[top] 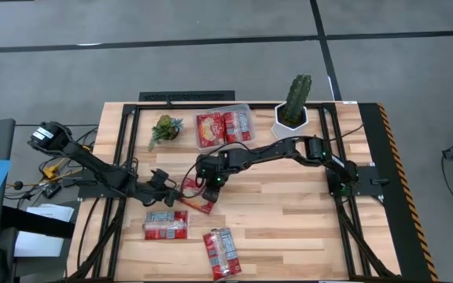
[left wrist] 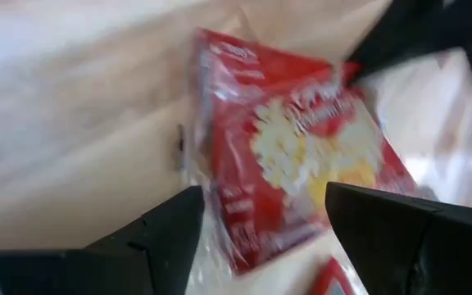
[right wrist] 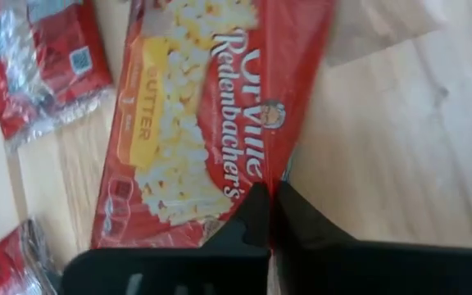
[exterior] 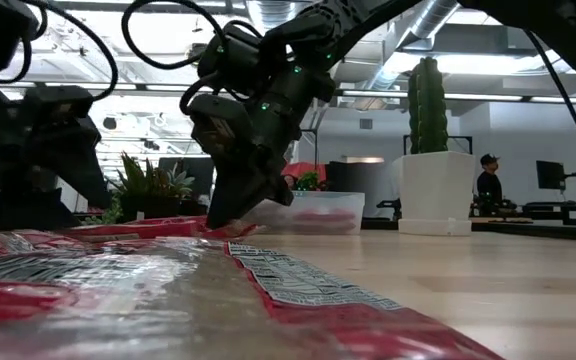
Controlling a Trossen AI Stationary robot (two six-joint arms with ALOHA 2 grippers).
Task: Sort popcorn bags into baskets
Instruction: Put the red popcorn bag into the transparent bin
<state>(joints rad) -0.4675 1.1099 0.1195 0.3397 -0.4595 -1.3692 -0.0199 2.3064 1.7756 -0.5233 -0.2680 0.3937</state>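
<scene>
1. Two popcorn bags sit near the front table edge (top: 289, 271), one (top: 222, 253) tilted, one (top: 166, 224) flat; bare wood to their right.
2. Mid-table, the right gripper (top: 201, 189) is pinched tight on the edge of a butter popcorn bag (top: 197, 200). The left gripper (top: 168, 189) sits spread wide just beside it, holding nothing.
3. At the back, the clear basket (top: 246, 108) holds two bags.

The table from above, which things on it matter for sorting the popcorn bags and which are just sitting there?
Part of the job:
- popcorn bag under both grippers
- two loose bags
- clear basket holding bags
- right gripper, shut on the bag's edge
- left gripper, open

Just there:
- cactus in white pot
- small green plant
</scene>
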